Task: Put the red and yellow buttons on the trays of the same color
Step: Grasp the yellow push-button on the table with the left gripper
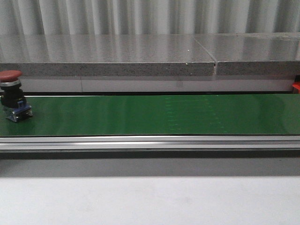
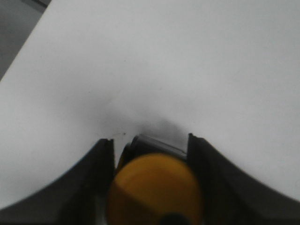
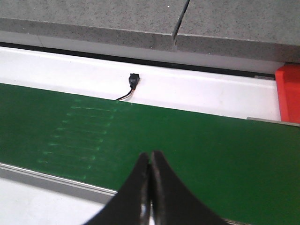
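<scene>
A red button [image 1: 10, 93] with a red mushroom cap, black body and blue base stands on the green belt [image 1: 154, 115] at the far left of the front view. In the left wrist view a yellow button [image 2: 154, 185] sits between the black fingers [image 2: 101, 164] of my left gripper [image 2: 151, 143], which is closing on it above a white surface [image 2: 164, 61]. My right gripper [image 3: 150, 157] is shut with nothing in it, hovering over the belt's near edge. A red tray [image 3: 289, 91] shows at the belt's far right end. No yellow tray is in view. Neither arm shows in the front view.
A grey stone ledge [image 1: 108, 58] runs behind the belt. An aluminium rail [image 1: 150, 142] borders the belt's near side, with a white table [image 1: 150, 201] in front. A small black connector with a cable [image 3: 133, 82] lies on the white strip beyond the belt.
</scene>
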